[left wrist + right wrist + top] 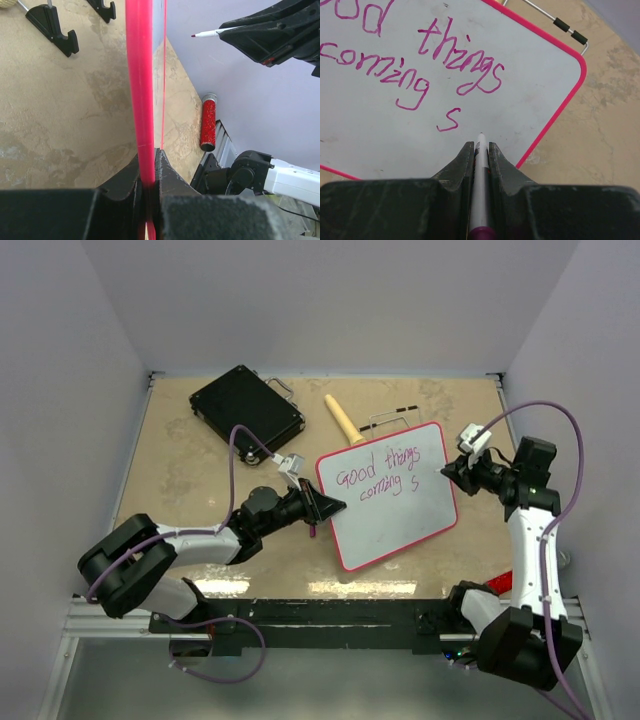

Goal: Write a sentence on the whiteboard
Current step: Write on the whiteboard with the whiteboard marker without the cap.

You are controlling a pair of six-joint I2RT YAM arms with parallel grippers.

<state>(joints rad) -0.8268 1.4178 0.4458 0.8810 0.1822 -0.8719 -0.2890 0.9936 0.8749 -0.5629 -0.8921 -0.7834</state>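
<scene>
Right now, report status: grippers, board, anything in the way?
Left gripper shut on whiteboard rim. Right gripper shut on marker. Sentence reads "Good things coming s". Nothing blocking.

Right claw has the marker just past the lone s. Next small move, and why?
Probably lower the white-barrelled pink marker in the right claw onto the glossy white, pink-rimmed whiteboard just right of the lone pink handwritten "s" and start the next letter. The writing stops at "Good things coming s", the tip looks lifted, and the left claw clamps the rim.
</scene>
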